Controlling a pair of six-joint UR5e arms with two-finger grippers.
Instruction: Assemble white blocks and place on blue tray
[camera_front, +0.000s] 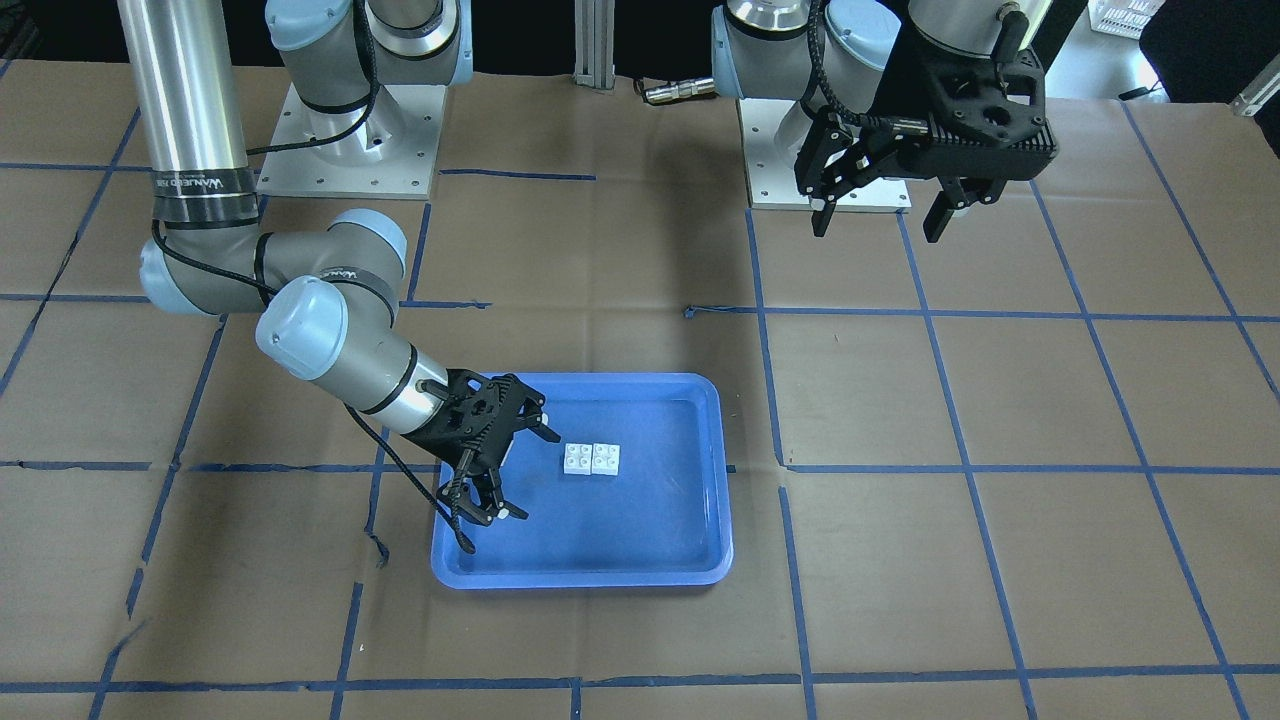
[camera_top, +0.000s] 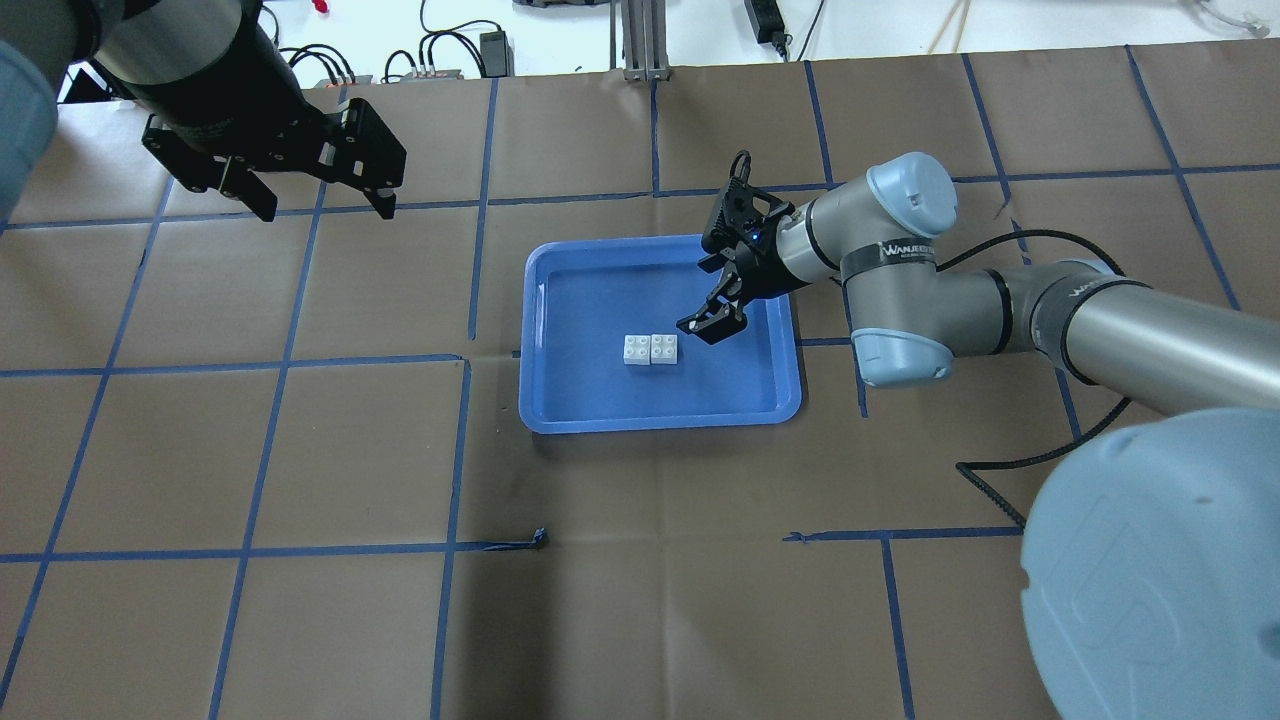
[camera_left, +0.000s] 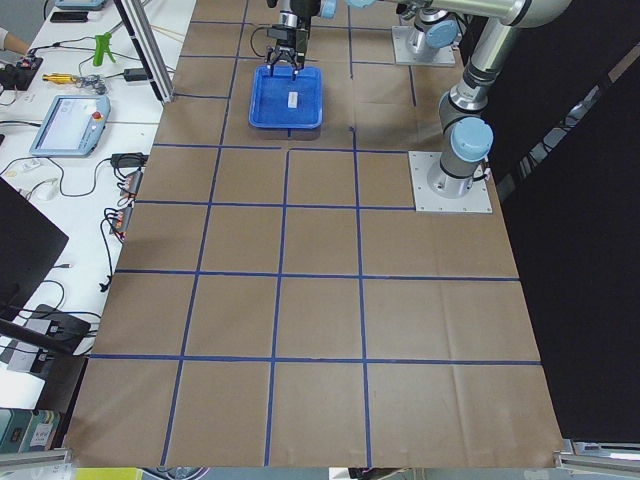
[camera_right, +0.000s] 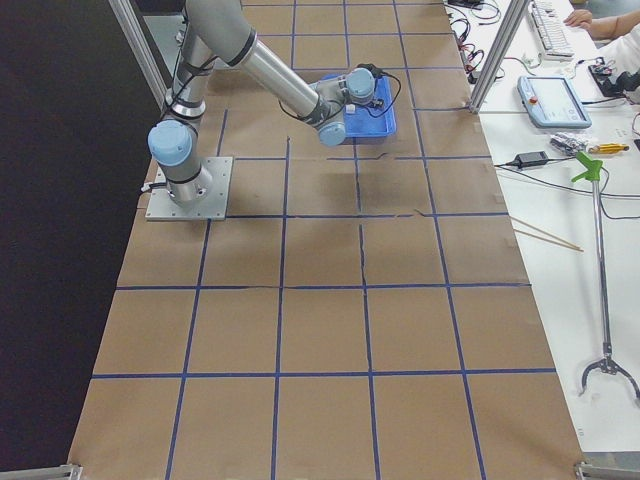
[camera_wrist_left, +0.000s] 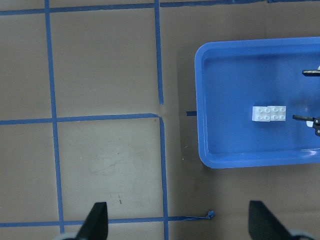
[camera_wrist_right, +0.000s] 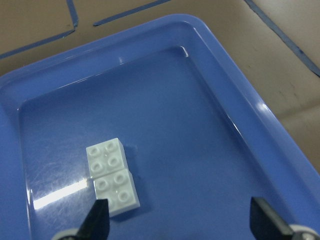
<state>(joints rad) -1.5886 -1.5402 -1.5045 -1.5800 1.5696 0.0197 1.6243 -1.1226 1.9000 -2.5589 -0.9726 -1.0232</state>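
The two white blocks (camera_front: 591, 459) lie side by side, touching, studs up, on the floor of the blue tray (camera_front: 580, 578). They also show in the overhead view (camera_top: 650, 349), the left wrist view (camera_wrist_left: 269, 114) and the right wrist view (camera_wrist_right: 111, 176). My right gripper (camera_front: 530, 472) is open and empty. It hangs low over the tray (camera_top: 660, 420) just beside the blocks and does not touch them (camera_top: 705, 295). My left gripper (camera_front: 878, 225) is open and empty, raised high near its base, far from the tray (camera_top: 325, 208).
The table is covered in brown paper with a grid of blue tape (camera_top: 460, 450). The right arm's black cable (camera_top: 990, 480) trails over the table. The two arm base plates (camera_front: 350, 140) stand at the robot's side. A side bench holds tools and a teach pendant (camera_left: 70, 125).
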